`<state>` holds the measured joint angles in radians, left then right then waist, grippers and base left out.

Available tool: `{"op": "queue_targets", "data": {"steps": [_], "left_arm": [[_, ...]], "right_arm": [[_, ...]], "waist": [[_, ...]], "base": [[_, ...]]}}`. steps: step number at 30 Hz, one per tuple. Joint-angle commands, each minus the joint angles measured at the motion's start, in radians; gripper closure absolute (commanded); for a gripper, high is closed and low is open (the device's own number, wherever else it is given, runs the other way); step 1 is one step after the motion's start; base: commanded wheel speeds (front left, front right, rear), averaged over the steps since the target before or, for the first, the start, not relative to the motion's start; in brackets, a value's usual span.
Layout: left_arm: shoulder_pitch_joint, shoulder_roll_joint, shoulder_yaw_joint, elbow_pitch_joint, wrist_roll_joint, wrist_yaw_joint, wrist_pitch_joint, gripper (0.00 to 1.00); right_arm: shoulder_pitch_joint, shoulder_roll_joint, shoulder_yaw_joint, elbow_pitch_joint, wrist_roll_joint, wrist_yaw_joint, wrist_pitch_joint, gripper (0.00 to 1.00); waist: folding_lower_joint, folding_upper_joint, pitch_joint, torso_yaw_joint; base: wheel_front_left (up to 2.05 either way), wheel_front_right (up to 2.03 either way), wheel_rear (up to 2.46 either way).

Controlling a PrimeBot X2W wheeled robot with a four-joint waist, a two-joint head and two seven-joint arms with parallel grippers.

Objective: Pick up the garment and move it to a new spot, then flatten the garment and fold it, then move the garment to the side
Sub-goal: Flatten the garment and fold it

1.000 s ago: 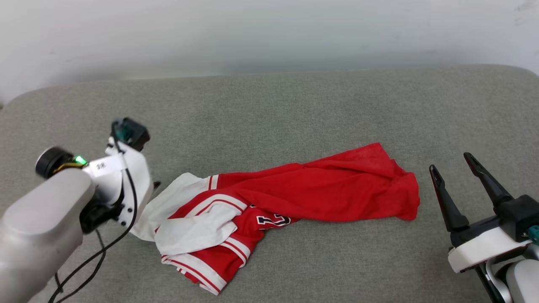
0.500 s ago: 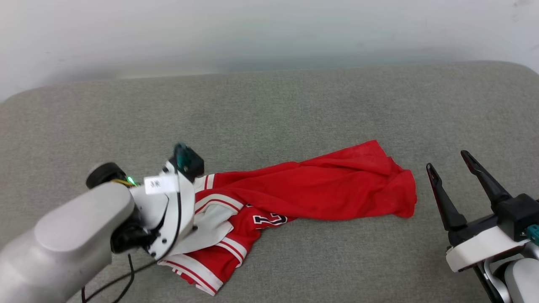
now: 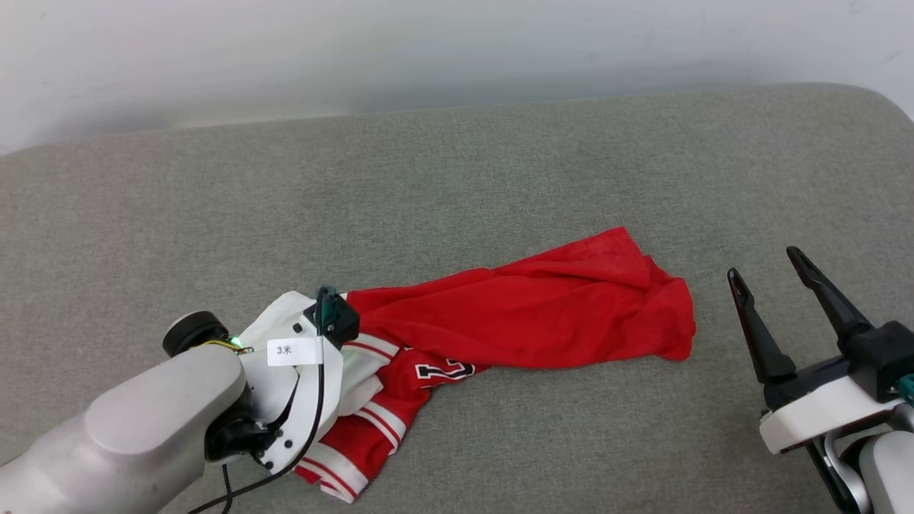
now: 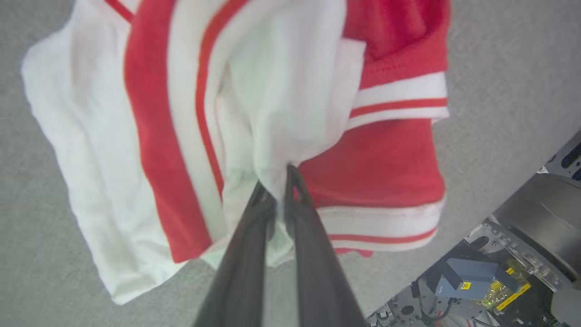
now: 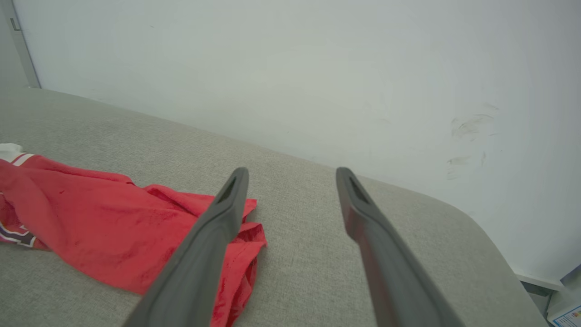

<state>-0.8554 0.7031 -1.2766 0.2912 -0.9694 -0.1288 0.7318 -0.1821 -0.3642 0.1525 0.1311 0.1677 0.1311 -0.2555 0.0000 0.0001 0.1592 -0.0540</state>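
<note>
Left forearm: pale grey left forearm (image 3: 136, 421) enters from the lower left in the head view, its white wrist carrying a small label (image 3: 285, 350) and a black cable (image 3: 314, 421), and it covers the garment's left end.
Left tool: left tool (image 4: 281, 179) is clenched on the garment; in the left wrist view its two dark fingers stand almost together with a fold of white sleeve (image 4: 281, 91) pinched between the tips.
Right tool: right tool (image 3: 764, 265) is released, fingers wide apart with nothing between them, at the lower right and well clear of the cloth.
Garment: garment (image 3: 528, 321) lies crumpled on the grey fabric surface (image 3: 464, 178), stretched from the left wrist towards the right tool.
Near end: white sleeve cloth and red-and-white striped trim (image 3: 343, 467) bunched beneath the left wrist.
Numerals: dark, white-outlined numerals (image 3: 446, 371) partly folded under, just right of the wrist.
Red body: plain red cloth runs up and to the right, ending in a wrinkled edge short of the right tool.
Far side: bare grey fabric surface, then a pale wall (image 3: 428, 50) behind it.
</note>
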Motion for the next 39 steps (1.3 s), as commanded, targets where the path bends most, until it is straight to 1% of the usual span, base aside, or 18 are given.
{"op": "queue_targets", "data": {"steps": [1,9,11,14,16,18,22,25,29,33,35,38,39], "left_arm": [[-0.012,0.002,0.0,-0.01,-0.002,0.0,-0.014,1.0],[-0.062,0.021,0.029,-0.09,-0.055,-0.001,-0.069,1.0],[-0.075,0.011,0.046,-0.116,-0.07,-0.001,-0.085,1.0],[-0.086,-0.026,0.047,-0.155,-0.072,-0.001,-0.095,1.0],[-0.087,-0.063,0.038,-0.172,-0.068,-0.001,-0.095,1.0],[-0.078,-0.116,0.03,-0.179,-0.07,-0.001,-0.1,1.0],[-0.07,-0.237,0.008,-0.16,-0.034,-0.001,-0.095,1.0],[-0.051,-0.328,0.0,-0.123,-0.01,-0.001,-0.081,1.0],[0.002,-0.423,-0.004,-0.048,0.059,-0.001,-0.038,1.0],[0.057,-0.488,-0.003,0.028,0.117,-0.001,-0.026,1.0],[0.086,-0.508,-0.004,0.067,0.121,-0.001,-0.022,1.0],[0.099,-0.527,-0.004,0.104,0.15,-0.001,-0.056,1.0],[0.102,-0.533,-0.004,0.109,0.156,-0.001,-0.07,0.78]], "right_arm": [[0.006,0.006,-0.004,0.003,-0.002,-0.001,-0.003,0.0],[0.016,0.014,0.0,0.009,-0.004,-0.001,-0.005,0.0],[0.014,0.012,0.002,0.009,-0.003,-0.001,-0.005,0.0],[0.011,0.011,0.002,0.009,-0.001,-0.001,-0.005,0.0],[0.006,0.013,0.005,0.009,0.001,-0.001,-0.005,0.0],[0.0,0.015,0.009,0.01,0.002,-0.001,-0.005,0.0],[-0.011,0.013,0.015,0.011,0.003,-0.001,-0.006,0.0],[-0.023,0.013,0.014,0.012,0.004,-0.001,-0.006,0.0],[-0.039,0.018,0.02,0.018,0.004,-0.001,-0.007,0.0],[-0.052,0.023,0.025,0.027,0.003,-0.001,-0.009,0.0],[-0.059,0.025,0.026,0.033,0.003,-0.001,-0.009,0.0],[-0.065,0.023,0.024,0.042,0.003,-0.001,-0.01,0.0],[-0.064,0.021,0.022,0.044,0.003,-0.001,-0.01,0.0]], "waist": [[0.0,-0.0001,-0.005,0.005],[0.0,-0.0001,-0.028,0.027],[0.0,-0.0001,-0.031,0.028],[0.0,-0.0001,-0.03,0.029],[0.0,-0.0001,-0.026,0.027],[0.0,-0.0001,-0.02,0.021],[0.0,-0.0001,-0.004,0.008],[0.0,-0.0001,0.011,-0.007],[0.0,-0.0001,0.035,-0.029],[0.0,-0.0001,0.056,-0.046],[0.0,-0.0001,0.059,-0.049],[0.0,-0.0001,0.053,-0.047],[0.0,-0.0001,0.048,-0.044]], "base": [[0.0,0.0,0.0],[0.0,0.0,0.0],[0.0,0.0,0.0],[0.0,0.0,0.0],[0.0,0.0,0.0],[0.0,0.0,0.0],[0.0,0.0,0.0],[0.0,0.0,0.0],[0.0,0.0,0.0],[0.0,0.0,0.0],[0.0,0.0,0.0],[0.0,0.0,0.0],[0.0,0.0,0.0]]}}
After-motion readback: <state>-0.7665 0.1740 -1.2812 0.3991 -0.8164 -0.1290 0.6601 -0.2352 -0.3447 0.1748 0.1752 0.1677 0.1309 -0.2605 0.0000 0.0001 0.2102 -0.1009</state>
